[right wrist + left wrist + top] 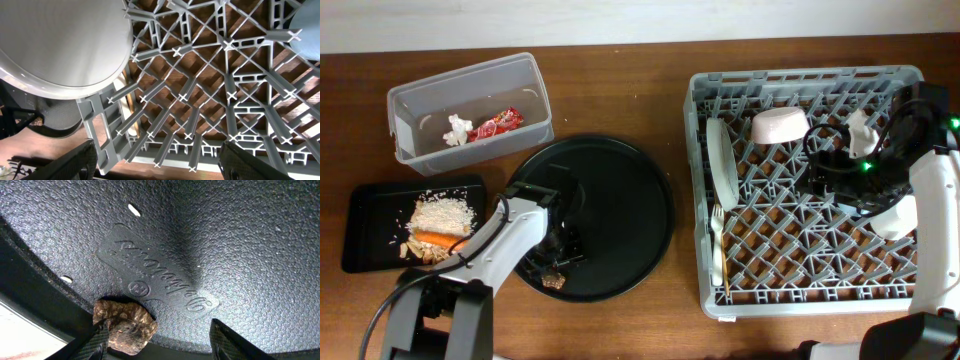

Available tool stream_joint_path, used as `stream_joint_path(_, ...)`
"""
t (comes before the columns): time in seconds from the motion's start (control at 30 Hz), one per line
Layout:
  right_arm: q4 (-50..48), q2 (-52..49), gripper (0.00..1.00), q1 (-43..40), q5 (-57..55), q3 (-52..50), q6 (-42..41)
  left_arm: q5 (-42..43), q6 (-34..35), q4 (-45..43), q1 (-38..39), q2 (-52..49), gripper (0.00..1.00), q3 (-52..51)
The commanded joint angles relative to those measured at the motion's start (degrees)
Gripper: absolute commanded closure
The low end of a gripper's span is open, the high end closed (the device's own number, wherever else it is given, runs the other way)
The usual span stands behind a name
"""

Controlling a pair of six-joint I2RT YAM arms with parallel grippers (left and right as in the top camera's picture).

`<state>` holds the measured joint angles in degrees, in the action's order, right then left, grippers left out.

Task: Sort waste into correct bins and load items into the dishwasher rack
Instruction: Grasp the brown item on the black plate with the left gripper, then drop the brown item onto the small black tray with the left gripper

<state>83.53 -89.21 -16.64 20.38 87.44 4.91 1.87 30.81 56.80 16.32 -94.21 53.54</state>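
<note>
The clear tub (470,105) holds the crumpled tissue (457,130) and the red wrapper (498,123). The shallow black tray (370,215) holds rice scraps (442,212) and the carrot (440,240). My left gripper (558,265) (162,342) is open low over the round black tray (620,210), with a brown food lump (125,325) (555,281) against its left finger. The grey rack (800,290) (225,75) holds the plate (722,165) (60,40), bowl (778,125), fork (718,240), white cup (860,130) and light blue cup (307,25). My right gripper (830,172) (160,162) is open and empty above the rack.
The round black tray lies between the bins and the rack, and its textured floor (225,240) fills the left wrist view. Bare wooden table shows around the rack's front edge (165,172). The right arm's cables hang over the rack's far right corner (910,120).
</note>
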Motion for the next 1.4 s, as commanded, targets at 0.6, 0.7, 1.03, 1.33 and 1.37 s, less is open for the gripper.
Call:
stream_joint_path(0.6, -0.1, 0.0, 0.19, -0.2, 0.1, 0.6, 0.1, -6.0, -0.5, -4.8, 0.0, 1.3, 0.31, -5.9)
stream_joint_path(0.7, -0.1, 0.0, 0.19, -0.2, 0.1, 0.6, 0.1, -6.0, -0.5, -5.6, 0.0, 1.3, 0.38, -6.5)
stream_joint_path(1.03, -0.1, 0.0, 0.19, -0.2, 0.1, 0.6, 0.1, -4.0, -0.5, -4.9, 0.0, 1.4, 0.90, -6.1)
stream_joint_path(1.33, -0.2, 0.0, 0.19, -0.2, 0.1, 0.6, 0.1, -6.5, -3.8, -0.6, -16.0, 7.5, 0.92, 8.8)
stream_joint_path(1.37, -0.2, 0.0, 0.19, -0.2, 0.1, 0.6, 0.1, -6.9, -3.8, -1.4, -19.4, 7.6, 0.92, 9.3)
